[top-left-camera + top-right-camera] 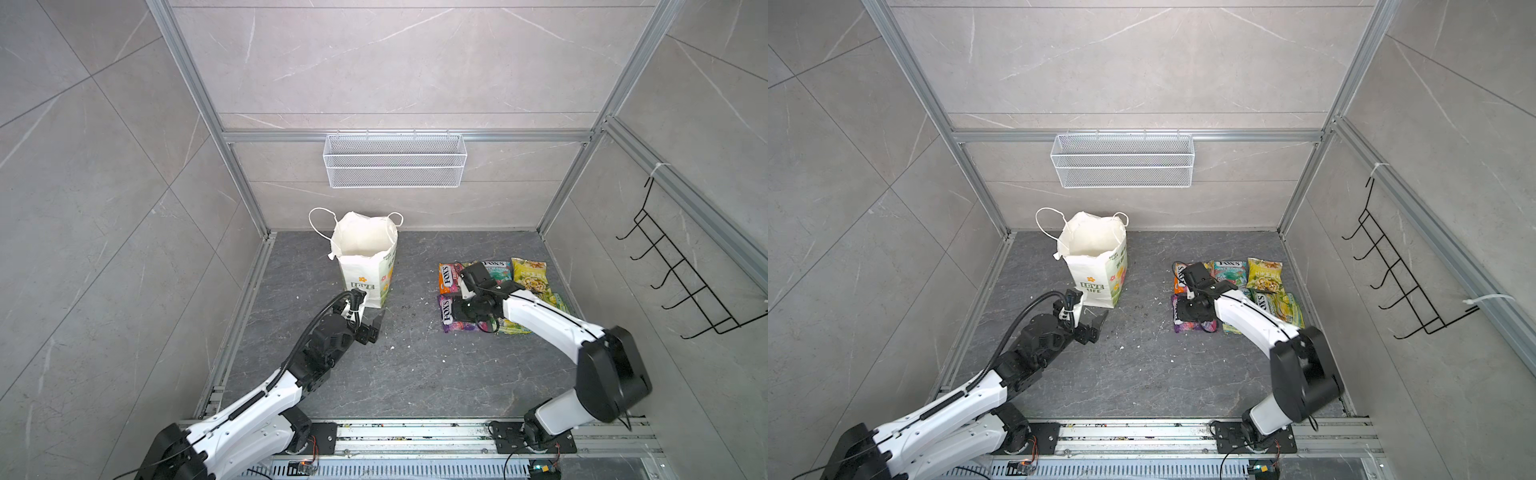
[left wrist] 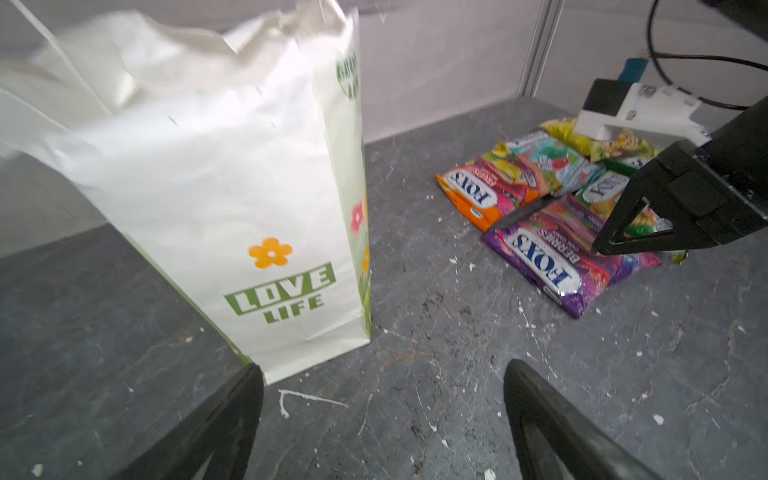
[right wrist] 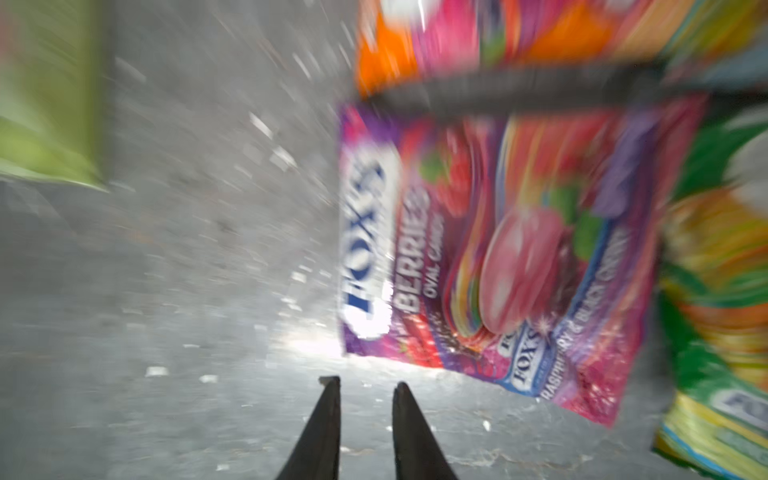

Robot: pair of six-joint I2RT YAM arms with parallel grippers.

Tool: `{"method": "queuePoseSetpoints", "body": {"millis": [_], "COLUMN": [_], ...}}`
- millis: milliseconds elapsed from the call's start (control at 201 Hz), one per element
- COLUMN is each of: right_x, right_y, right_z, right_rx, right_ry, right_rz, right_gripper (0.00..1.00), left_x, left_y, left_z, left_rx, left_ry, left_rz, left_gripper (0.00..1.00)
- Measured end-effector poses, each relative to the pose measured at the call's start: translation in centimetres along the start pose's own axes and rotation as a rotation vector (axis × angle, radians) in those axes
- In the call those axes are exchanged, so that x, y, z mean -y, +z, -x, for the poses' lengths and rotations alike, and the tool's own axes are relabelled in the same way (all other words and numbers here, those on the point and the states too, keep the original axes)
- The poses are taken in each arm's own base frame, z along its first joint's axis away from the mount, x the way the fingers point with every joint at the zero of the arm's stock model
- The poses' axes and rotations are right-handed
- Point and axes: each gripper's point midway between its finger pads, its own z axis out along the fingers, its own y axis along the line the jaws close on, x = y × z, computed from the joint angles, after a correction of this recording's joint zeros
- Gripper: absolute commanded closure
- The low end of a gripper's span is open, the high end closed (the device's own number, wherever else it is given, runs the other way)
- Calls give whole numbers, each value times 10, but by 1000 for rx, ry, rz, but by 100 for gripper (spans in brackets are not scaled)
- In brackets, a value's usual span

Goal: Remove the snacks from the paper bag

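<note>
The paper bag (image 1: 365,257) (image 2: 232,187) stands upright with its mouth open; no packet shows inside in both top views. Six snacks lie flat on the floor to its right: orange-red (image 1: 446,276), teal (image 1: 498,270), yellow (image 1: 530,276), purple (image 1: 446,309) (image 3: 498,249), green and yellow-green (image 1: 555,303). My left gripper (image 1: 376,324) (image 2: 382,370) is open and empty, low beside the bag's front corner. My right gripper (image 1: 459,311) (image 3: 365,384) hovers at the purple packet's edge, jaws slightly apart with only floor between them.
A white wire mesh basket (image 1: 395,162) hangs on the back wall. A black hook rack (image 1: 681,270) is fixed to the right wall. Aluminium frame rails (image 1: 249,299) edge the dark floor (image 1: 415,365) between the arms.
</note>
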Motion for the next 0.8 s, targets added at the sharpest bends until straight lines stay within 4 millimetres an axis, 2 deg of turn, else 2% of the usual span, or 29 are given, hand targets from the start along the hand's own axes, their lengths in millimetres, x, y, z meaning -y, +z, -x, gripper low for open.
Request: {"method": "queuePoseSetpoints", "body": {"millis": [90, 159, 234, 304, 433, 542, 637, 796], "right_x": [-10, -9, 3, 24, 65, 87, 103, 130], "right_y": [-48, -78, -94, -94, -85, -83, -82, -82], "right_z": [31, 47, 54, 54, 46, 38, 32, 17], "right_rx": [233, 408, 545, 618, 684, 744, 800, 842], "right_ry": [-30, -47, -47, -23, 29, 24, 14, 40], "right_rz": [62, 72, 36, -53, -244, -344, -415, -548], "right_gripper": [54, 30, 7, 1, 1, 1, 1, 1], "left_x": [-12, -25, -47, -72, -126, -161, -181, -203], "left_y": [-17, -31, -45, -55, -69, -78, -80, -71], "left_z": [24, 40, 49, 44, 10, -24, -52, -102], "left_rx": [87, 145, 192, 203, 123, 43, -29, -204], "left_ry": [10, 28, 39, 32, -12, -67, -89, -112], "left_rz": [48, 115, 234, 372, 636, 790, 873, 936], "left_gripper": [5, 3, 0, 0, 0, 0, 0, 0]}}
